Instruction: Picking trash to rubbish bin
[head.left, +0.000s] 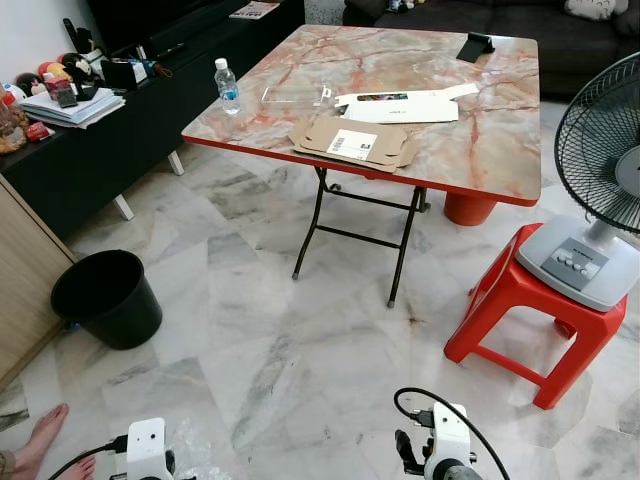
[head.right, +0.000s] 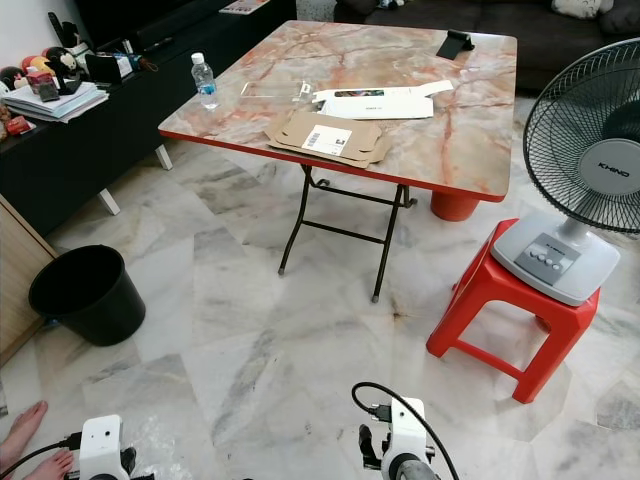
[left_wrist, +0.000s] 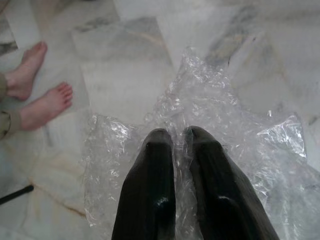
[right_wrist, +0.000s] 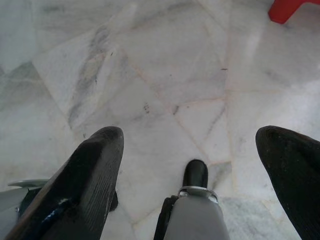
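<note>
My left gripper (left_wrist: 177, 137) is shut on a crumpled sheet of clear bubble wrap (left_wrist: 240, 145), which spreads over the marble floor under the fingers (left_wrist: 157, 155). The same wrap (head.left: 197, 452) shows faintly beside my left wrist (head.left: 146, 448) at the bottom of the eye view. The black rubbish bin (head.left: 107, 297) stands upright and open on the floor, ahead and to my left. My right gripper (right_wrist: 189, 135) hangs open over bare floor with nothing between its fingers.
A marble-topped folding table (head.left: 480, 150) ahead carries flat cardboard (head.left: 352, 143), a white box (head.left: 400, 106) and a water bottle (head.left: 227, 86). A fan (head.left: 600, 170) sits on a red stool (head.left: 530, 310) at right. A person's bare feet (left_wrist: 42, 100) stand to my left.
</note>
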